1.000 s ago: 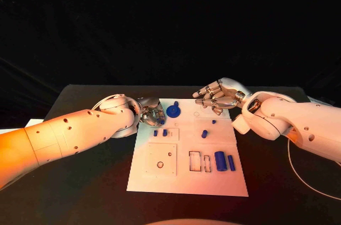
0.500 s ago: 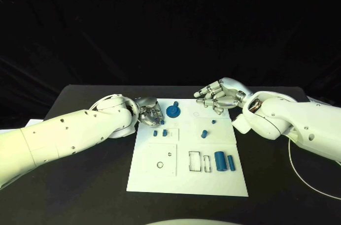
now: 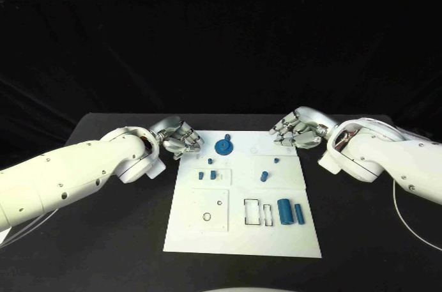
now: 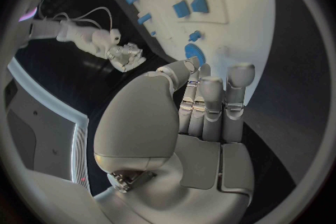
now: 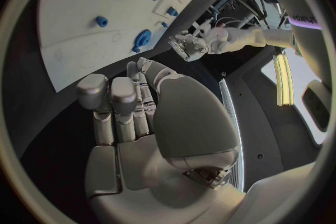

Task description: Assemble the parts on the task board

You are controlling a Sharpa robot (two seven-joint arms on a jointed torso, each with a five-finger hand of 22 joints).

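Observation:
The white task board [image 3: 241,236] lies in the middle of the black table. At its far end stands a round blue part [image 3: 225,145], and small blue parts [image 3: 214,174] sit in the middle rows. Two blue cylinders [image 3: 285,209] lie at the near right. My left hand [image 3: 177,137] hovers just off the board's far left corner and holds nothing, its fingers loosely bent. Off the far right corner, my right hand [image 3: 297,129] is likewise empty. The left wrist view shows my left hand [image 4: 203,117] short of the board [image 4: 231,11]. The right wrist view shows my right hand [image 5: 133,117] beside the board [image 5: 77,22].
Black table [image 3: 110,241] surrounds the board on all sides. A thin white cable [image 3: 405,228] loops on the table at the right. The board has recessed outlines [image 3: 209,207] on its near half.
Both hands have drawn back from over the board's far corners, the left one leftward and the right one rightward. The parts have not moved.

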